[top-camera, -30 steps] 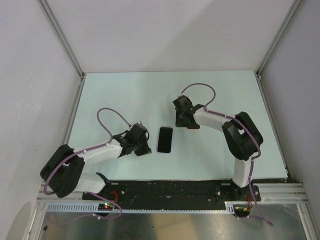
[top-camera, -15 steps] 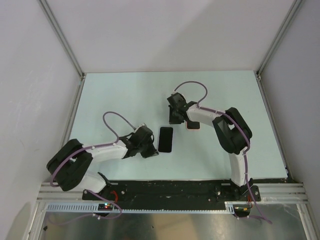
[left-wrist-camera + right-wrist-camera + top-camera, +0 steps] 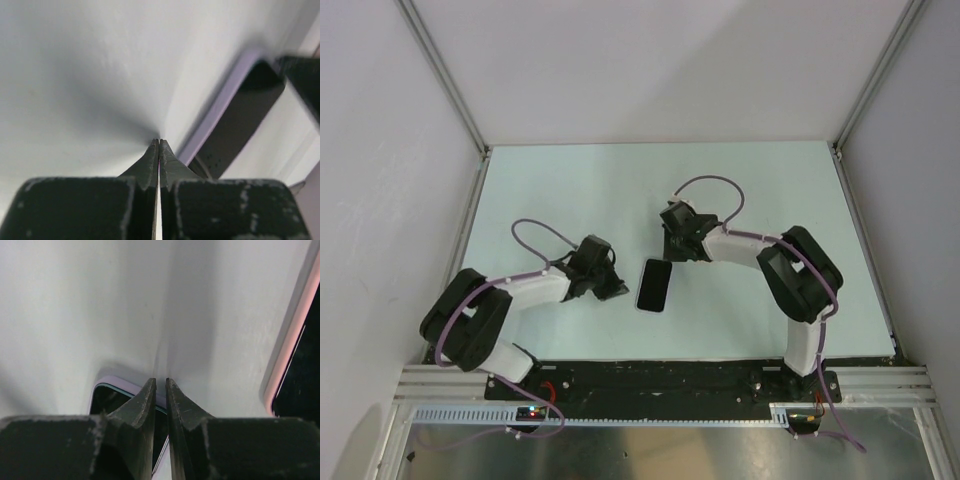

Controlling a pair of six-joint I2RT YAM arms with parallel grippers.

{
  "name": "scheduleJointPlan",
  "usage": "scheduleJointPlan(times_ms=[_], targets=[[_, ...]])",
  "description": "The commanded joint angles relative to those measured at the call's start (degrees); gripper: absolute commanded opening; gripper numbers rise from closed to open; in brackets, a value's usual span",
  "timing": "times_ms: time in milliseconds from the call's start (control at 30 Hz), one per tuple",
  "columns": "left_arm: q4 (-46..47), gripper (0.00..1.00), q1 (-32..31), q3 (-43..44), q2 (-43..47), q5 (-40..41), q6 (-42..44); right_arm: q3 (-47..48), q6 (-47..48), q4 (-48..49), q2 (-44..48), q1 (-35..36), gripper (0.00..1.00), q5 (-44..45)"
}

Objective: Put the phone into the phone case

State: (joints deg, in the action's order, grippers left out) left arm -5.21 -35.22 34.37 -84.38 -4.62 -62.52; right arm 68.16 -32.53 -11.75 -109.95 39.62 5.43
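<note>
Both arms have shifted since a moment ago, and the phone (image 3: 655, 285) now lies a bit tilted between them.

On the left, the left gripper (image 3: 616, 291) is pinched tight with nothing inside, its tips low on the table (image 3: 560, 190), and the phone sits just off to their right side. On the right, the right gripper (image 3: 670, 255) is nearly closed, a thin gap between its fingers (image 3: 145, 400), which press on the phone's top edge. A pink case (image 3: 292, 335) lies off to their right.

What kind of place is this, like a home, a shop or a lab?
Most likely a robotics lab test cell: plain white walls enclose a pale table framed by aluminium rails, with two arms bolted at its edge.
</note>
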Motion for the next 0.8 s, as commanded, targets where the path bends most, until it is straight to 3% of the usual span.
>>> scheduleJointPlan(times_ms=[0, 200, 333, 567, 767], targets=[[-2.1, 0.00, 4.3, 3.8, -1.7, 3.8, 5.2, -5.6, -2.7, -7.9, 3.4, 4.2, 0.18, -1.1], [-5.0, 0.00, 6.3, 7.3, -1.9, 3.2, 8.1, -9.9, -6.2, -9.3, 7.1, 5.7, 0.18, 1.7], [-6.7, 0.00, 5.1, 2.8, 3.9, 3.1, 8.0, -10.8, -5.5, -7.6, 7.5, 4.0, 0.19, 0.2], [-8.3, 0.00, -3.3, -8.7, 15.0, 4.0, 1.3, -9.4, -3.9, -6.5, 6.0, 2.7, 0.19, -1.5], [-8.3, 0.00, -11.7, -8.4, 13.5, 4.4, -3.2, -9.1, -3.2, -5.9, 5.1, 1.9, 0.19, -2.6]])
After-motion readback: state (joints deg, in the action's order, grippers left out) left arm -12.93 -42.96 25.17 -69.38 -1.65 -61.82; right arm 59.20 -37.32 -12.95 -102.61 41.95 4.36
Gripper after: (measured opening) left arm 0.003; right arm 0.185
